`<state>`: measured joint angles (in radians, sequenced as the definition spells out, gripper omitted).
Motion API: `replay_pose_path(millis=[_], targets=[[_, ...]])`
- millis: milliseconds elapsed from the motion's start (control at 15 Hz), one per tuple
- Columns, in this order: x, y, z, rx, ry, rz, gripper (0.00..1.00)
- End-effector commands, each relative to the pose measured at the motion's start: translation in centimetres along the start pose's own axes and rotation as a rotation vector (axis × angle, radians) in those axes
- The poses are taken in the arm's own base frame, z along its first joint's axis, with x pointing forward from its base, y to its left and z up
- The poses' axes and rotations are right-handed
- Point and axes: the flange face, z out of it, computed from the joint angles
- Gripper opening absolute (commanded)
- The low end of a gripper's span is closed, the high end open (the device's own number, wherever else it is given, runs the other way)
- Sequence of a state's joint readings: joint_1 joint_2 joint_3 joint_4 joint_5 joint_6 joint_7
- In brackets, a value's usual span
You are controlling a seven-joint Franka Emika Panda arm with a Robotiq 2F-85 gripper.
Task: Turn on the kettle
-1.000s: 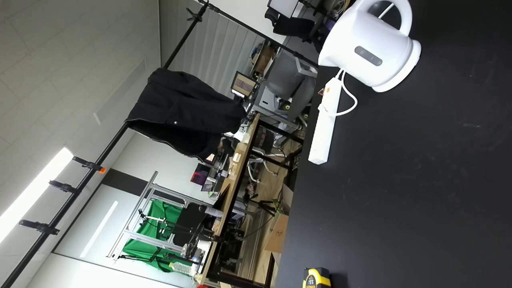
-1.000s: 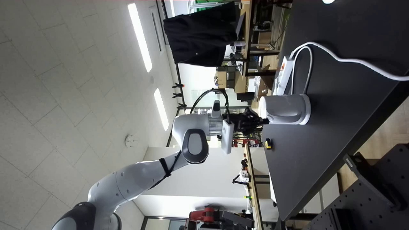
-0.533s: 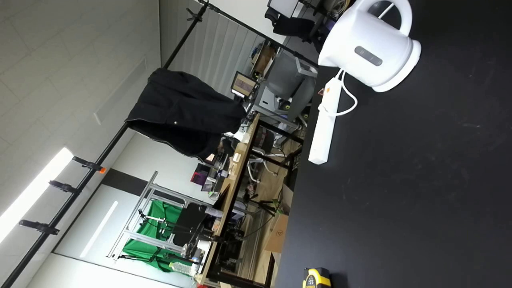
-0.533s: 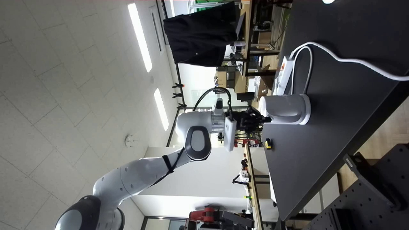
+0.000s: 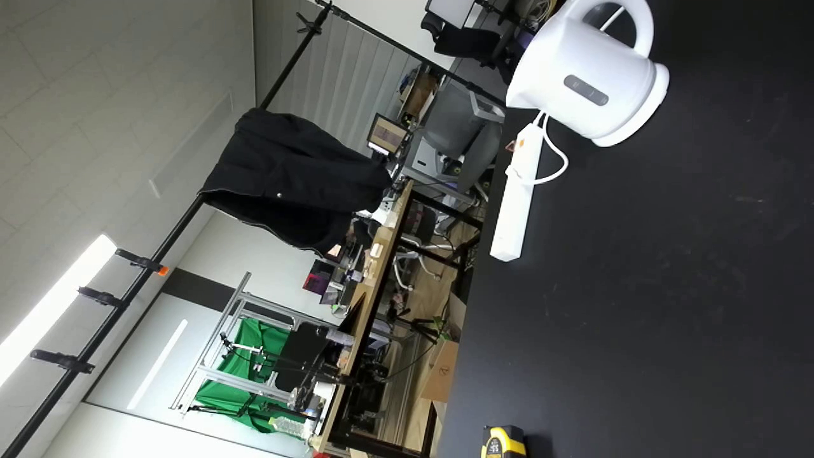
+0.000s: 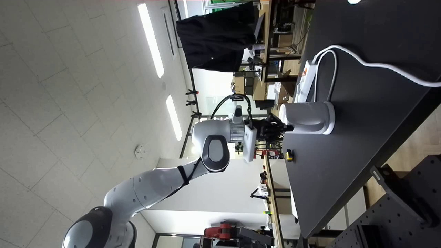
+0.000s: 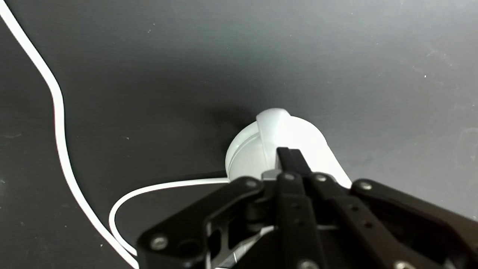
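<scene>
Kettle [image 5: 588, 70]: one, white, jug-shaped, with a loop handle [image 5: 647, 25] and a small grey panel [image 5: 586, 89] on its side. We record it upright on its base on the black table [image 5: 636, 286], in both exterior views.

Gripper [image 7: 292, 160]: one, black, mounted on the grey and white arm [image 6: 155, 186]. We find its fingers [image 7: 300, 164] pressed together over the kettle in the wrist view; in an exterior view their tips show at the kettle's top end. Whether they touch it we cannot tell.

Power strip [image 5: 512, 210]: one, white, long, marked with orange, lying just beside the kettle.

Thin cord [image 6: 334, 75]: one, white, looped between strip and kettle.

Thick cord [image 6: 386, 65]: one, white, which we trace from the strip's end to the table's edge.

Tape measure [image 5: 505, 442]: one, yellow and black, on the table, well apart from the kettle.

Beyond the table: a black jacket [image 5: 292, 178] hung from a pole [image 5: 173, 238], a wood-topped desk [image 5: 375, 273], and a green cloth [image 5: 248, 366]. Overhead we note long white lamps [image 6: 151, 39].
</scene>
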<state>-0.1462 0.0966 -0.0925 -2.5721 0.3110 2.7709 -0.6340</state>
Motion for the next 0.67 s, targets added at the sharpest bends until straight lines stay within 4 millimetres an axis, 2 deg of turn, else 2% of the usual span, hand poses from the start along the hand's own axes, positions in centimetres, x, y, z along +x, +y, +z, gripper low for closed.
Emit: replay_pose_path(millis=[0,600], targets=[[0.8,0.3,0.2,-0.005,0.015,0.018,0.00],[0.4,0.4,1.4,-0.018,0.003,0.024,0.00]])
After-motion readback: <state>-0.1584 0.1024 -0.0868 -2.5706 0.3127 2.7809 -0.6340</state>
